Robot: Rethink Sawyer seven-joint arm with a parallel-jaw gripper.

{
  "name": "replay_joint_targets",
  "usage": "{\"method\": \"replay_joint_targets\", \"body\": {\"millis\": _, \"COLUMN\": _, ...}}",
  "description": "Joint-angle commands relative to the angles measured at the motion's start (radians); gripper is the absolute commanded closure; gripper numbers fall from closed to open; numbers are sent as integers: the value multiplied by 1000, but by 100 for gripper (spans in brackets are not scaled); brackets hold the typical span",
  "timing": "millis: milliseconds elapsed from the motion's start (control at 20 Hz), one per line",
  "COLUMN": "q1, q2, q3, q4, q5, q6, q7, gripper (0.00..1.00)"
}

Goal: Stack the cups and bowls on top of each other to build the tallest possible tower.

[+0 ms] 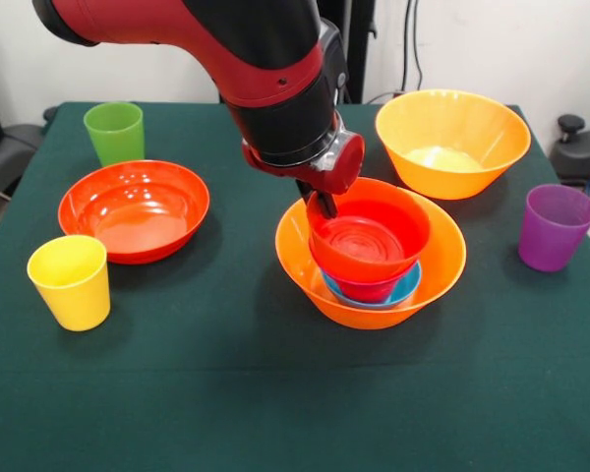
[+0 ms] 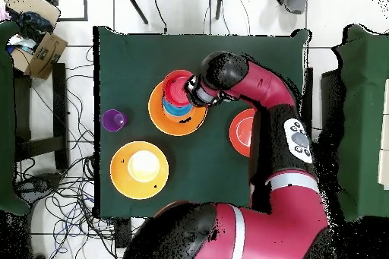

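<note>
The tower rises from a large orange bowl (image 1: 444, 264) (image 2: 179, 124) at mid-table. Inside it lie a small blue bowl (image 1: 407, 287) (image 2: 173, 108) and a magenta bowl (image 1: 370, 291), with a small red-orange bowl (image 1: 374, 241) (image 2: 177, 85) tilted on top. My gripper (image 1: 325, 204) (image 2: 191, 93) is shut on that top bowl's rim, on its left side in the front view. Standing loose on the cloth are a green cup (image 1: 114, 131), a yellow cup (image 1: 71, 280) and a purple cup (image 1: 556, 226) (image 2: 113, 120).
A second large orange bowl (image 1: 452, 138) (image 2: 139, 169) stands behind the tower to the right in the front view. A wide shallow red-orange bowl (image 1: 133, 208) (image 2: 241, 131) lies to the left in the front view, partly under my arm in the overhead view. The green cloth covers the table (image 1: 275, 393).
</note>
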Motion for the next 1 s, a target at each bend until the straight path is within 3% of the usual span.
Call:
{"method": "replay_joint_targets", "body": {"millis": 50, "q1": -29, "q2": 21, "q3": 71, "q4": 110, "q5": -45, "q6": -50, "q7": -69, "gripper": 100}}
{"method": "replay_joint_targets", "body": {"millis": 700, "q1": -77, "q2": 3, "q3": 84, "q4": 221, "q5": -83, "q6": -142, "q7": -114, "gripper": 100}}
{"method": "replay_joint_targets", "body": {"millis": 1000, "q1": -85, "q2": 12, "q3": 96, "q4": 219, "q5": -90, "q6": -160, "q7": -118, "gripper": 100}}
